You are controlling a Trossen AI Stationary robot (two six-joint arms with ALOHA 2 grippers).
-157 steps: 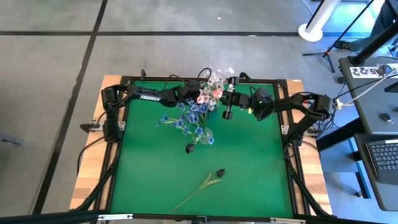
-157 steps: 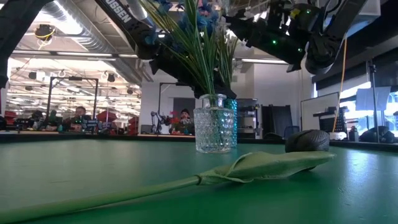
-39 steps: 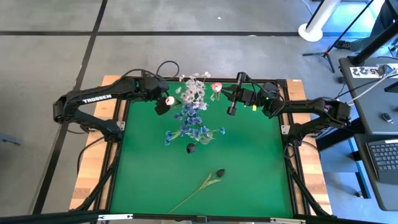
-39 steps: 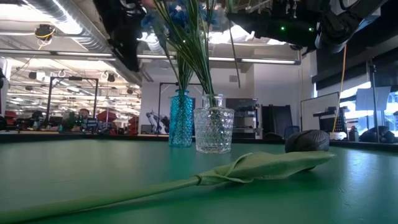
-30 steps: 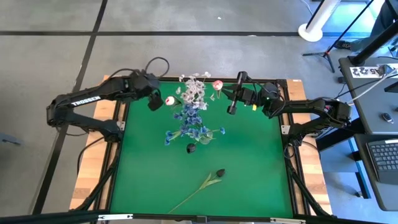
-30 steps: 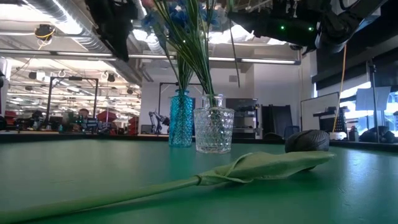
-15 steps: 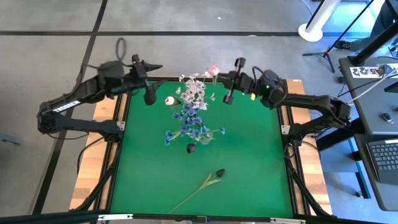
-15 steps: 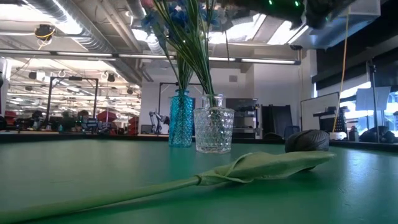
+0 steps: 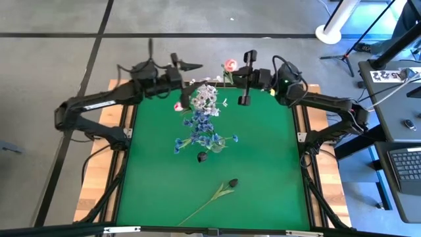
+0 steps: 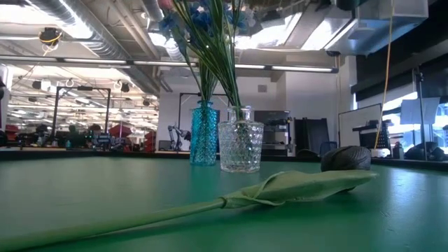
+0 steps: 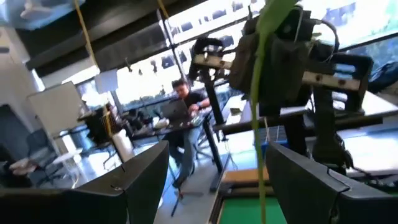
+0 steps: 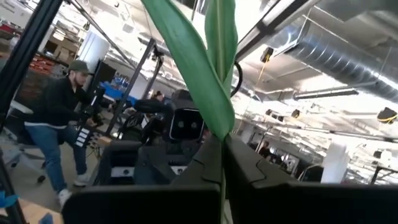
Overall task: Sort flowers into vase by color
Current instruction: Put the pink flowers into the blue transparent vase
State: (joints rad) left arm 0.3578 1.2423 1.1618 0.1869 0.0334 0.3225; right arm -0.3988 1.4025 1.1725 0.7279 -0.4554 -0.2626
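Note:
My right gripper (image 9: 238, 71) is high over the table's far edge, shut on a pink tulip (image 9: 229, 64). My left gripper (image 9: 184, 63) is open at the same height, to the tulip's left and pointing at it. The left wrist view shows the tulip's green stalk (image 11: 261, 124) in the gap between my open fingers, farther off. A blue vase (image 10: 204, 133) and a clear vase (image 10: 241, 147) stand mid-table holding white sprays (image 9: 206, 97), blue sprays (image 9: 197, 128) and a second pink tulip (image 9: 177, 106). One near-black tulip (image 9: 230, 183) lies flat on the mat, another (image 9: 201, 157) shows beside the clear vase. My right gripper pinches the pink tulip's thin green stalk (image 12: 222, 158) between its two shut fingers, coming from the table's right. The stalk runs across the fingers, and a long leaf (image 12: 199, 68) rises beyond them. The tulip is lifted clear of table and vases.
The green mat (image 9: 164, 191) is framed by a dark rail (image 9: 302, 131). The lying tulip's stalk and leaf (image 10: 280, 185) stretch toward the near edge. Beyond the table are people, desks and a stand.
Both arms have risen out of the low view. My right gripper has carried the pink tulip straight up, staying shut. My left gripper has swung away from the vases to the far edge and turned to point at the right gripper.

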